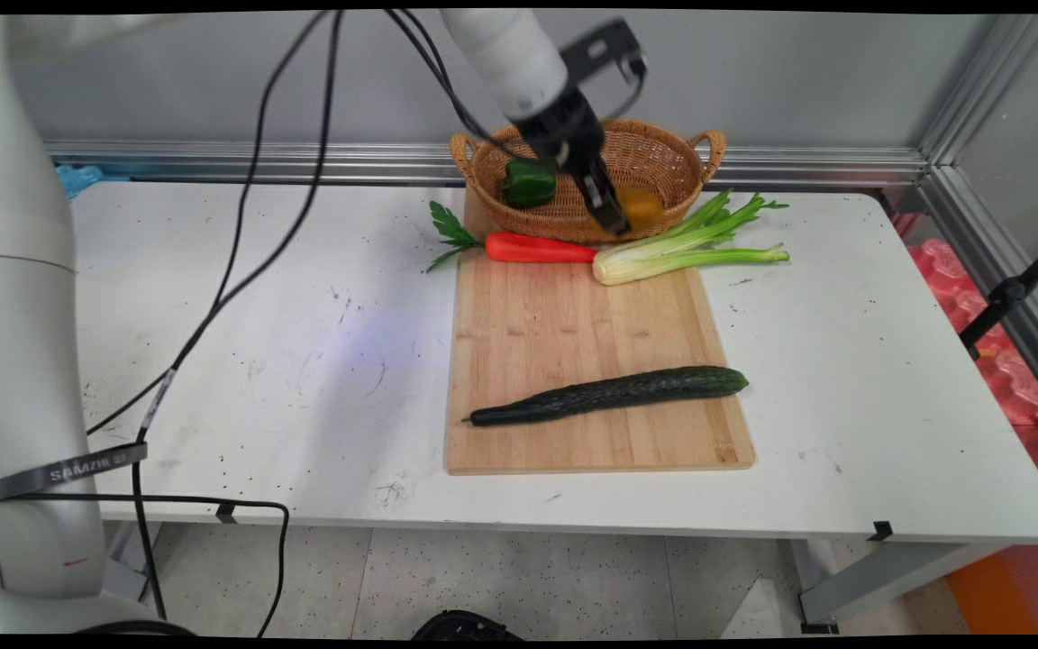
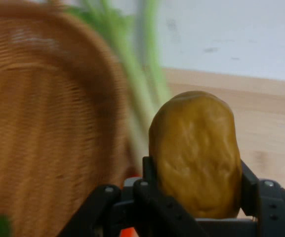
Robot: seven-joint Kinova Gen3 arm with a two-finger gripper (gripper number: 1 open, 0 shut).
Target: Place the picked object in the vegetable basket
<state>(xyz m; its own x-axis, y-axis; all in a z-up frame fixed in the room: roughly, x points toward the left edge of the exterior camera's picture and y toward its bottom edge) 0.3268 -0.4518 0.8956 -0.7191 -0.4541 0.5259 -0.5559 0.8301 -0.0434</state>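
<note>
A wooden cutting board (image 1: 573, 333) is laid on the white table (image 1: 843, 433), reaching from close to the table's near edge back toward its far edge. Along the board's near part a dark green cucumber (image 1: 609, 395) is stretched, slanted, its thinner end pointed at the board's near left corner and its thicker end lying at the board's right edge. At the board's far edge an orange carrot (image 1: 539, 248) is laid crosswise, its green leaves (image 1: 449, 231) spread over the table past the board's far left corner. Just beside the carrot's blunt end the pale base of a celery bunch (image 1: 681, 252) is seen, with stalks and leaves fanned out toward the table's right edge.

Behind these, near the table's far edge, a wicker basket (image 1: 663, 153) with two handles is set; a green bell pepper (image 1: 529, 182) is lodged in its left part. The black gripper (image 1: 614, 216) is lowered over the basket's near rim, and its fingers are closed round a yellow-brown potato (image 2: 195, 153) (a smooth oval, seen in the main view as an orange-yellow patch beside the fingers). In the hand view the potato is clamped upright between the two fingers, with the basket's woven wall to one side and the celery stalks and bare board beyond it.
</note>
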